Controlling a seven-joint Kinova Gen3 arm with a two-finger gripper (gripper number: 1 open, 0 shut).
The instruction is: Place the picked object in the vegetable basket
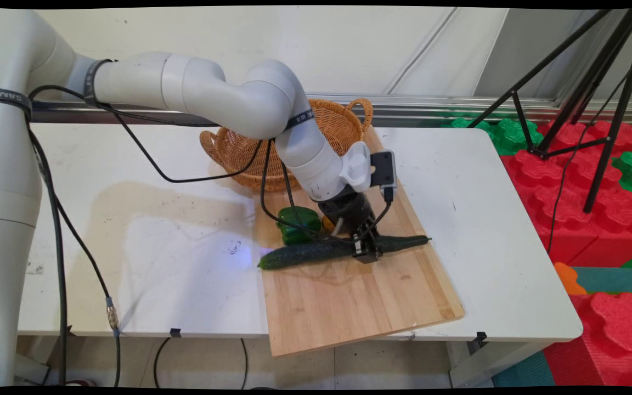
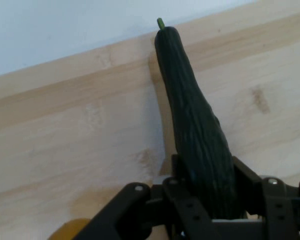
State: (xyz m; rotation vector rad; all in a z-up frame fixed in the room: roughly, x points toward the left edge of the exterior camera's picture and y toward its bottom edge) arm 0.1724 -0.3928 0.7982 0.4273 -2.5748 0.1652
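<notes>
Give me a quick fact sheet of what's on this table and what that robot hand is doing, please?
Gripper: gripper down on the board, fingers either side of the cucumber
Cucumber: cucumber long, dark green, lying flat, one end past the board's left edge
Board: wooden cutting board overhanging the table's near edge
Beside the gripper: green pepper, something orange, mostly hidden
Behind: wicker basket
Surface: white table

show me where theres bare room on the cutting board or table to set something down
Free: the cutting board in front of the cucumber, and the table left of it. Crowded: the board's far end, with end effector, green pepper and basket.
</notes>
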